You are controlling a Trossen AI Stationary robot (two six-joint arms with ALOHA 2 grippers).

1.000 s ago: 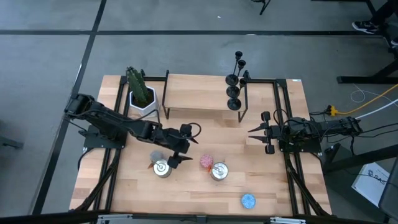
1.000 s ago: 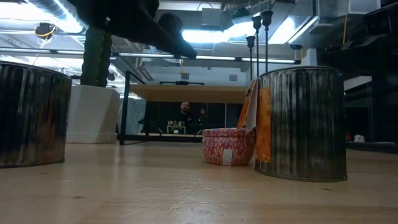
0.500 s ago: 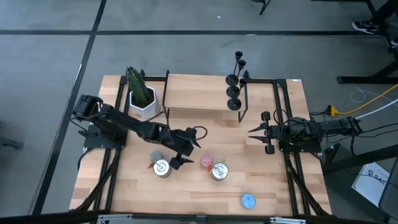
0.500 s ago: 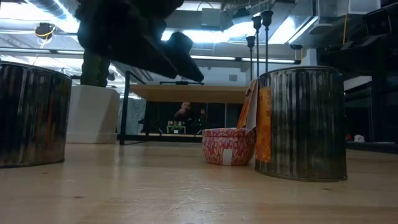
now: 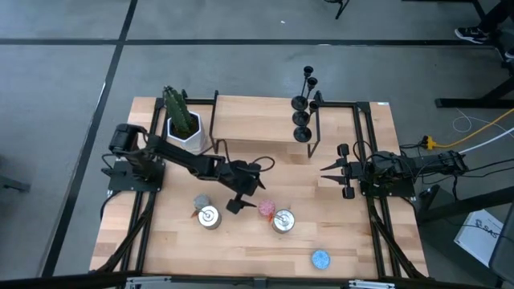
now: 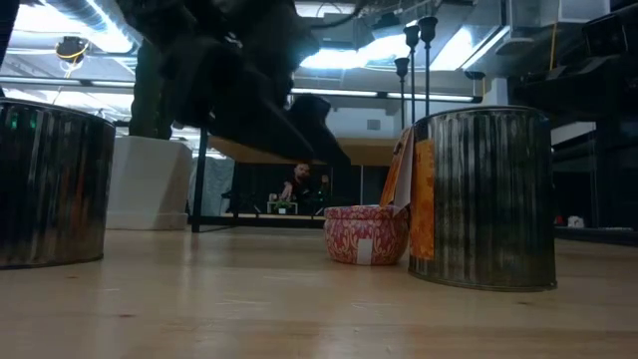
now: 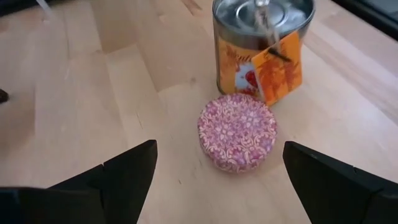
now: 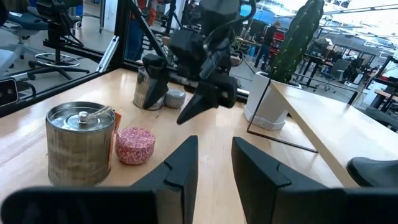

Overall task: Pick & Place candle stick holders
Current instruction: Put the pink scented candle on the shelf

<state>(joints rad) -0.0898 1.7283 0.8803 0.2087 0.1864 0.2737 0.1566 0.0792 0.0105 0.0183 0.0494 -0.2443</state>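
Several black candle stick holders [image 5: 302, 119] stand on their round bases in a row at the right end of a raised wooden shelf [image 5: 249, 120] at the table's far side. Their thin stems [image 6: 413, 70] also rise in the low view. My left gripper [image 5: 246, 197] hovers open above the table's middle, tilted down. Its two fingers stand wide on either side of a pink patterned round tin [image 7: 237, 131] without touching it. My right gripper [image 5: 328, 173] waits level at the table's right side, its fingers [image 8: 184, 163] slightly apart and holding nothing.
A silver tin with an orange tag [image 5: 283, 221] stands just right of the pink tin, and another silver tin [image 5: 210, 217] stands to its left. A blue lid [image 5: 320, 258] lies near the front edge. A potted cactus [image 5: 183, 124] stands at the far left. Black frame rails [image 5: 317, 132] hold up the shelf.
My left gripper has gone down and toward the table's right edge, closing in on the pink tin, and has tipped further downward. Its fingers have stayed open. Nothing on the table has moved.
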